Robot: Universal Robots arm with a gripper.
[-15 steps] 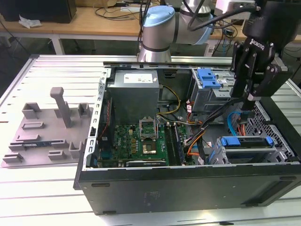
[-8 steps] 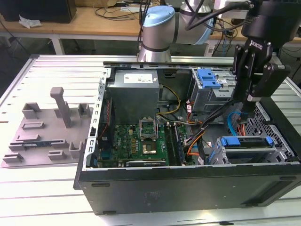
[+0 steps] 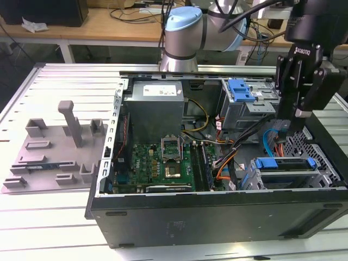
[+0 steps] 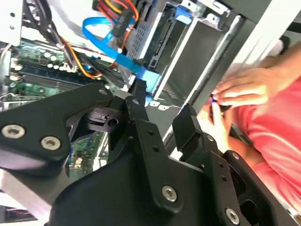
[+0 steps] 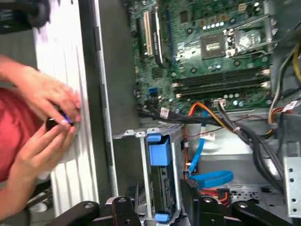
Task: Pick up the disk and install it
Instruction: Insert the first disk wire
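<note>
Currently end effector (image 3: 288, 124) released and empty, upper right of the exterior view, hovering above the disk (image 3: 285, 165), not touching; disk sits slotted inside computer case (image 3: 217, 215), lower right

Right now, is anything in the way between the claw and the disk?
Nothing I can see sits straight between them. The open claw hangs right by the disk. A blue cable loops close beside them, though, so it might get brushed.

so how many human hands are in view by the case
2. One hand and a second hand are together just outside the computer case wall in the first wrist view; more could be hidden.
</note>
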